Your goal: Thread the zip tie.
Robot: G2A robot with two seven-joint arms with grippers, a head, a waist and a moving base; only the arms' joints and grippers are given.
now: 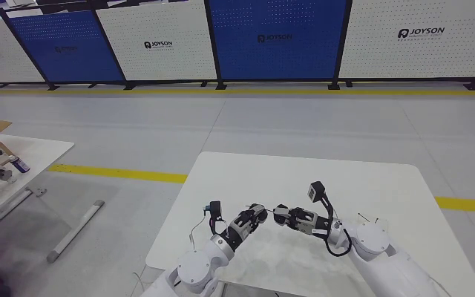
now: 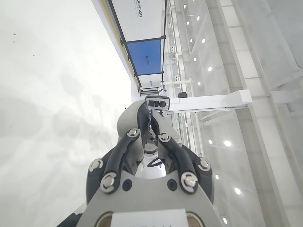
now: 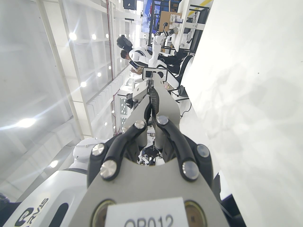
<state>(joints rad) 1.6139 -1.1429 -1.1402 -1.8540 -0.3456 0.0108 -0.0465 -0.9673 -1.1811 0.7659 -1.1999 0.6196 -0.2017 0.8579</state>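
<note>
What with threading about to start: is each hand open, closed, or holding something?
Left hand: closed; whether it holds anything cannot be told.
Right hand: closed; whether it holds anything cannot be told.

Place: robotics lab in a large industrial hall.
Partitions: blue pegboard panels (image 1: 278, 37) and white pegboard panels (image 1: 156, 41) on black frames fence the bay.
Floor: smooth grey, marked with a yellow line (image 1: 119, 173).
Furniture: a white work table (image 1: 312, 174); a second white table (image 1: 37, 148) stands well apart.
Ceiling: high, white beams, round lights (image 2: 227, 143).
Background: another white robot (image 3: 153, 45) at a bench, and a cardboard box (image 3: 169, 17).
</note>
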